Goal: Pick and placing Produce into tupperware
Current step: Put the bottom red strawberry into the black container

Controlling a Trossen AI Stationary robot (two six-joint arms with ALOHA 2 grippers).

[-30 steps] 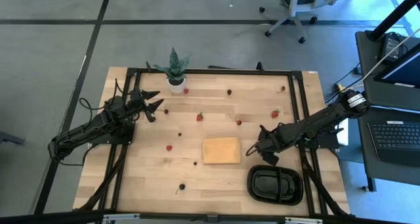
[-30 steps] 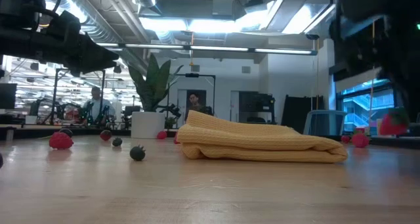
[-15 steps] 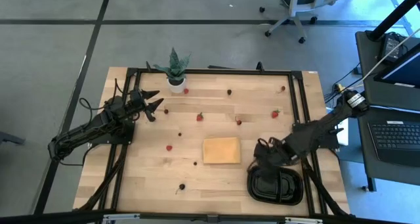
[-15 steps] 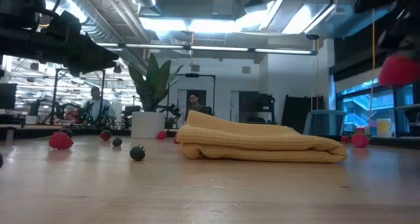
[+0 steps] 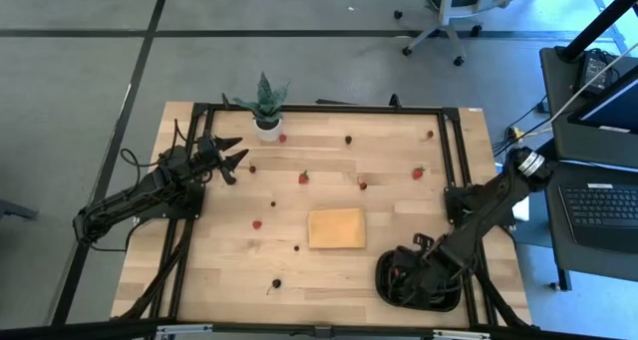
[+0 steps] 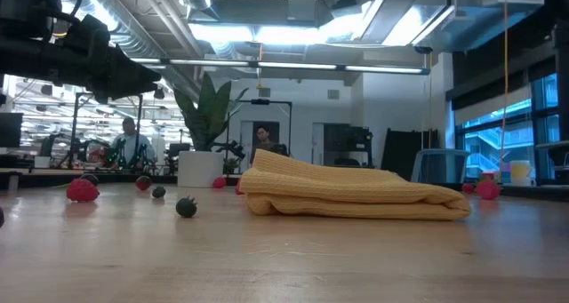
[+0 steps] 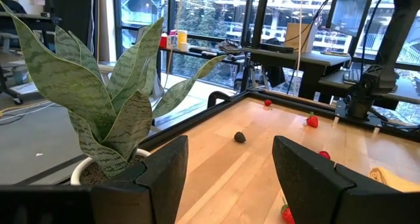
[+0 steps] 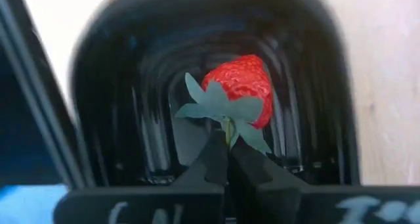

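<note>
My right gripper [image 5: 404, 276] hangs over the black tupperware tray [image 5: 451, 298] at the table's near right, shut on a red strawberry [image 8: 241, 85] with a green top. In the right wrist view the berry hangs above the tray's compartment [image 8: 131, 106]. Other produce lies scattered on the wood: red pieces [image 5: 304, 177] [image 5: 418, 171] [image 5: 257, 223] and dark ones [image 5: 348, 139] [image 5: 276, 283]. At the far left my left gripper [image 5: 234, 153] stands open and level beside the potted plant [image 5: 265, 106], touching nothing. My right gripper pinches the strawberry's thin green stem [image 8: 228, 129], just under its leafy top, at the very ends of its two fingers [image 8: 213, 161]. The fingers come from above, pointing steeply down. The berry hangs clear over the tray, its red body pointing away from the fingers.
A folded tan pad [image 5: 336, 227] lies mid-table, just left of the tray. A black frame [image 5: 319, 109] runs round the tabletop. The low view shows a strawberry [image 6: 82, 189] and a dark berry [image 6: 186, 207] left of the pad [image 6: 356, 196]. Beyond the table stand desks and an office chair.
My right gripper has swung toward the table's near edge, from beside the tan pad's right side to above the black tray, turning as it went and carrying the strawberry. In the low view the berry rose and left the picture at the right.
</note>
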